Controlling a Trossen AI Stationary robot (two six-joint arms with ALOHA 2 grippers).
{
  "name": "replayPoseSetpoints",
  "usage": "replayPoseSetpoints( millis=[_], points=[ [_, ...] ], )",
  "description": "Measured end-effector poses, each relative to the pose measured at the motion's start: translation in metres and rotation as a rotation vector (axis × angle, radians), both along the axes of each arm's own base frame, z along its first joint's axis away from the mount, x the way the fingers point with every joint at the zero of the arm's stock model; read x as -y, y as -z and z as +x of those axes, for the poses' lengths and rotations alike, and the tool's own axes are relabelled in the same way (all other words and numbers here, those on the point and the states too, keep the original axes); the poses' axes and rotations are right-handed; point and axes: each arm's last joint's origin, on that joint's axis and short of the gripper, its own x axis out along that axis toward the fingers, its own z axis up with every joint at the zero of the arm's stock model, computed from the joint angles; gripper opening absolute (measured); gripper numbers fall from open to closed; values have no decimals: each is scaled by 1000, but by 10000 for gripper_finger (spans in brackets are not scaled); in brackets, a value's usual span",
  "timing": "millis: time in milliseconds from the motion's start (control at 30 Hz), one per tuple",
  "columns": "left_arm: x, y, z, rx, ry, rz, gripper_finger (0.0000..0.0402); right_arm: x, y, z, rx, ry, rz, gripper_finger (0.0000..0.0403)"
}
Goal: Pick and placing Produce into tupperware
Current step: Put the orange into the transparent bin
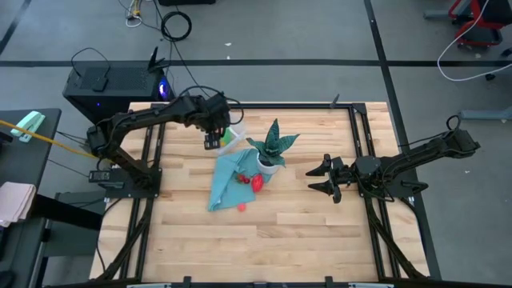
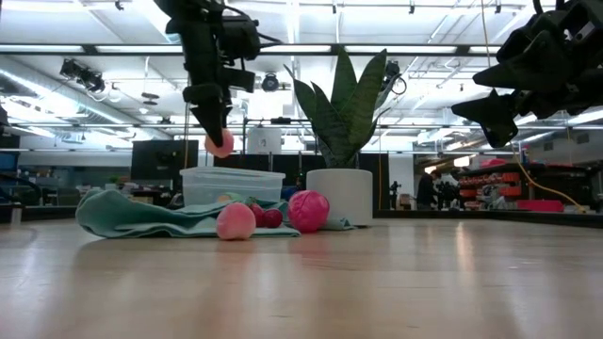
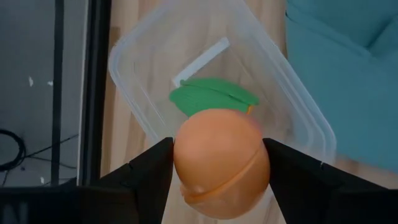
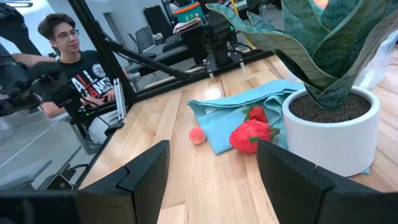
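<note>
My left gripper [image 3: 217, 155] hangs over the clear tupperware [image 3: 292, 106] at the table's far side, shut on a round orange fruit [image 3: 221, 165]. Behind the fruit shows a green piece [image 3: 211, 96]; whether it lies in the tupperware I cannot tell. A red fruit [image 1: 258, 183], a small strawberry [image 1: 244, 179] and a tiny pink ball [image 1: 242, 207] lie on or beside the teal cloth [image 1: 228, 180]. My right gripper [image 1: 324, 178] waits open at the table's right, touching nothing. My left gripper pinches the orange fruit by its two opposite round sides [image 3: 180, 162] between its two fingers. The fingers [image 2: 212, 118] come steeply from above, pointing down. The fruit [image 2: 220, 143] is lifted clear, above the tupperware [image 2: 231, 184].
A spiky green plant in a white pot [image 1: 270, 164] stands on the cloth's right part, just right of the tupperware [image 1: 234, 136]. A person [image 4: 74, 68] sits beyond the table's edge. Bare wood [image 1: 264, 240] spreads across the table's near half.
</note>
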Motion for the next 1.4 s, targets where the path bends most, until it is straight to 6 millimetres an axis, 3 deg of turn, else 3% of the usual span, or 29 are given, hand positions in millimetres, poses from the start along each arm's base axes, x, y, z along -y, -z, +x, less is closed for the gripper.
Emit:
replayPoseSetpoints(
  millis=[267, 667, 867, 1400],
  points=[
    [0, 17, -4, -19, 11, -24, 246, 0, 1, 0, -7, 0, -1, 246],
    [-19, 23, -13, -16, -106, -49, 246, 0, 1, 0, -8, 0, 2, 246],
    [-20, 28, -11, -24, -112, -59, 250, 0, 1, 0, -11, 0, 2, 246],
    [-27, 67, 1, -139, -132, -134, 248, 0, 2, 0, -23, 2, 7, 246]
  ],
)
